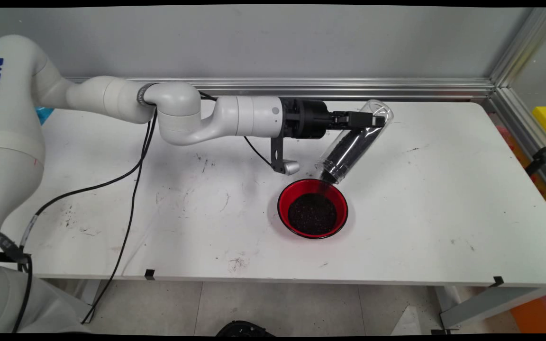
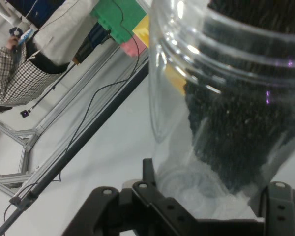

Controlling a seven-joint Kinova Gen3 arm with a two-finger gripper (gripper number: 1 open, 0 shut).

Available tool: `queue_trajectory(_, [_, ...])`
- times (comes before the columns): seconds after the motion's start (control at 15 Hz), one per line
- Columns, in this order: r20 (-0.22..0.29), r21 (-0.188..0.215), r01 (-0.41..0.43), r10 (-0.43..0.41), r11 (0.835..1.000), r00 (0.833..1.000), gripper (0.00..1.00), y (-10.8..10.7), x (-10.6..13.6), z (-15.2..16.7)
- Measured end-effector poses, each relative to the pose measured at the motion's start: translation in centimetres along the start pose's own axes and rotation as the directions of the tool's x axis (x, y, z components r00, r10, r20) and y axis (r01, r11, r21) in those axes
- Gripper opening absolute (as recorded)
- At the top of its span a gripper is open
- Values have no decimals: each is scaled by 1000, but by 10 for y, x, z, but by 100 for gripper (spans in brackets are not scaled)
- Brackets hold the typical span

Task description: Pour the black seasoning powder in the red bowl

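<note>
- At the left side of the main view the black cables [image 1: 131, 166] hang down from the arm and go over the white table [image 1: 443, 227] to its near edge
- On the table surface there are many small dark scratches and marks, mostly in the left and middle part
- In the middle, the arm reaches horizontally to the right, above the far half of the table
- The gripper [image 1: 370, 120] is closed on a clear plastic jar [image 1: 354, 142], and it holds the jar near its closed bottom end
- The jar is tilted, with the open mouth pointing down and to the left, and the bottom end is up, near the far edge of the table
- Inside the jar there are black grains [image 1: 346, 150], and they lie along its lower side down to the mouth
- In the hand view the jar [image 2: 226, 98] fills the right part of the picture and stands between the two fingers [image 2: 280, 206], with the black grains [image 2: 246, 128] inside it
- Just under the mouth of the jar a red bowl [image 1: 312, 208] stands on the table, near its middle
- The bowl has already a heap of the same black grains inside
- The mouth of the jar is above the far rim of the bowl; I cannot tell if it touches the rim
</note>
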Motion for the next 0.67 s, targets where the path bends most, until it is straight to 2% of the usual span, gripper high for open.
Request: queue_trajectory(0.67, [-3, 1, -24, 24, 1000, 1000, 0, 0, 7, -9])
